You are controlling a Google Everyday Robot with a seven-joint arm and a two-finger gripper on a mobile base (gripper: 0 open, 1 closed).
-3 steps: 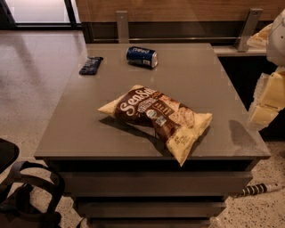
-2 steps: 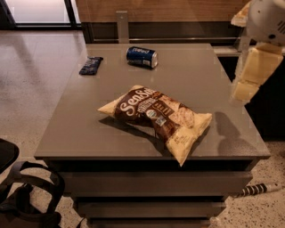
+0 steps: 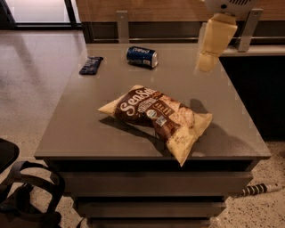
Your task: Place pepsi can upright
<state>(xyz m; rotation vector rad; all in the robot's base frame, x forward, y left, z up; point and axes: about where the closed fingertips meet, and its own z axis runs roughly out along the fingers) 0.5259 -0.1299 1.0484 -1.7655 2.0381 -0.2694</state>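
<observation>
Pepsi can (image 3: pixel 142 56) is the thing we are meant to stand upright. It is not in the gripper (image 3: pixel 207 61), so we start at the gripper and work outward. The gripper is a pale cream shape in the air beyond the chip bag (image 3: pixel 156 118) and to its right. It hangs over the far right part of the grey table (image 3: pixel 89 133) and points downward from a white arm housing (image 3: pixel 227 4) at the top edge of the view. We see nothing held in it and nothing touching it, and we cannot tell whether it is open or closed. Next outward is the pepsi can, dark blue with white lettering. It lies on its side on the tabletop beyond the chip bag and slightly to the bag's left, well apart from it. Its silver end faces right, toward the gripper's side, and the gripper is well apart from it, higher and to the right. The chip bag itself is brown and cream and crumpled, lying flat near the middle of the table. A flat dark snack bar (image 3: pixel 91 65) lies beyond the chip bag and farther left than the can, near the table's left edge. We judge the task barely begun: the can is on its side and ungrasped, and the gripper is not yet over it. In our judgement, what is left is to bring the gripper across to the can and take hold of it. The can must then be turned so one silver end faces down, set on the tabletop apart from the chip bag, and let go.
</observation>
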